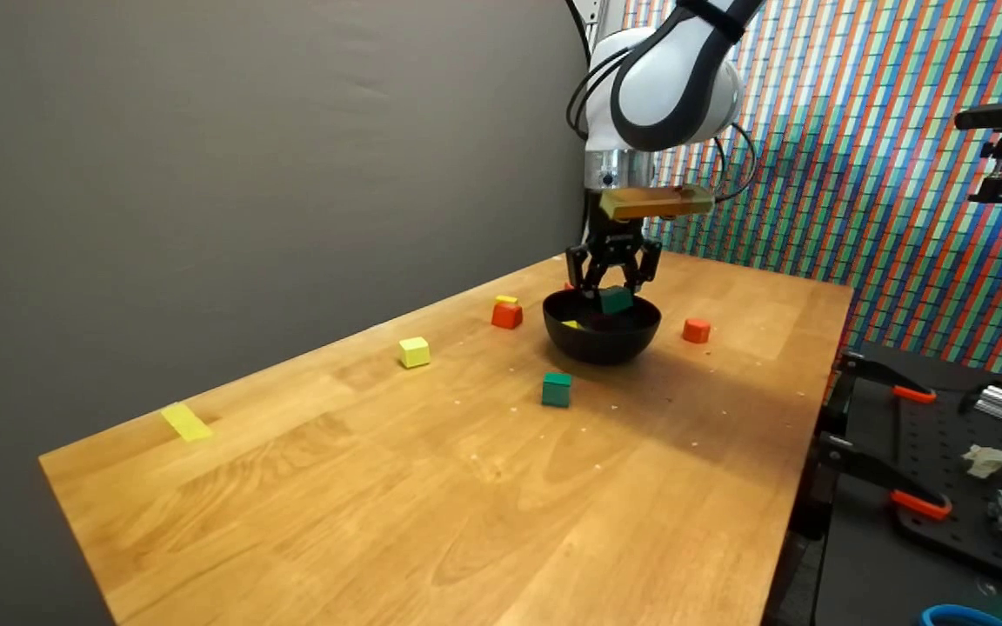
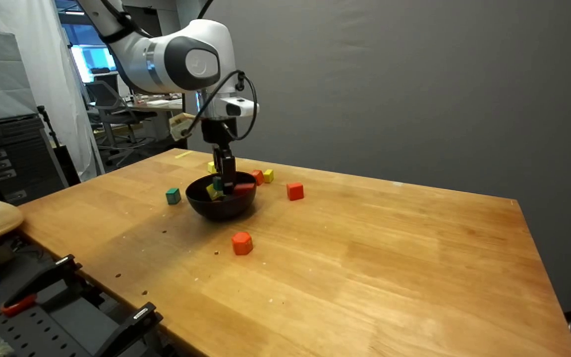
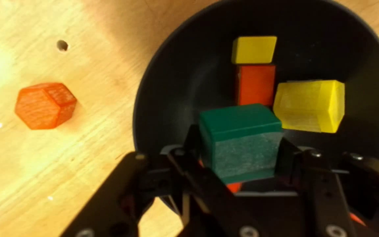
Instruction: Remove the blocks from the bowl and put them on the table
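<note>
Black and round, the bowl sits upright on the light wooden tabletop, the robot arm poised above it. I see the pincer pinching a green block by opposite sides, the block tilted at the bowl's mouth; whether it touches anything below, I cannot tell. Deeper inside, as the wrist view shows, a yellow block lies just beside an orange-red block, and a chunkier yellow block sits close to the orange-red one. Bits of red peep out from under the green one, too hidden to make out. Other blocks stand on the wood around the bowl: a six-sided orange block, a second green block, a lone yellow cube and, in both exterior views, a red block with a small yellow one close by it. Another red block stands by itself near the bowl. A flat pale yellow strip lies at the tabletop's edge, well apart from them.
</note>
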`<state>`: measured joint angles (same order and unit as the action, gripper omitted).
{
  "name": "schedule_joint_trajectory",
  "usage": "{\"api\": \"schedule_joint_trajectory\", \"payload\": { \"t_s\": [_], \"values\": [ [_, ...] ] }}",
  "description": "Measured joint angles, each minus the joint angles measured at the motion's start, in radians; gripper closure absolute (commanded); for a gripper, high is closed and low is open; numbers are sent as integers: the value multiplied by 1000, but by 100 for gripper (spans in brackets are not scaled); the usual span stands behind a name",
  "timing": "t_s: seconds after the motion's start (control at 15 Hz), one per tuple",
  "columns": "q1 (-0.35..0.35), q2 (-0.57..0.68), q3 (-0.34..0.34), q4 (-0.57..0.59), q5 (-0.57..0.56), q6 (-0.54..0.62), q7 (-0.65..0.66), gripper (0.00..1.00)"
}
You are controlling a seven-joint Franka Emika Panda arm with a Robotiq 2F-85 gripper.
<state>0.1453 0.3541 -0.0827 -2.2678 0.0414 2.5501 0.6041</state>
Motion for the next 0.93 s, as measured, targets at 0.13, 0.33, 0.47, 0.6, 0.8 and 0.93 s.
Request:
{"api": "schedule_joint_trajectory", "payload": {
  "t_s": [0.13,0.33,0.47,0.6,0.8,0.93],
  "values": [
    [5,-87,9,-59,-5,4,-8,75],
    [10,-200,51,-142,-5,15,-10,75],
    [16,-253,95,-195,-5,35,-8,75],
    [32,-283,143,-241,2,62,0,75],
    [62,-288,218,-301,38,126,3,75],
    [82,-280,262,-338,79,170,-12,75]
  ]
}}
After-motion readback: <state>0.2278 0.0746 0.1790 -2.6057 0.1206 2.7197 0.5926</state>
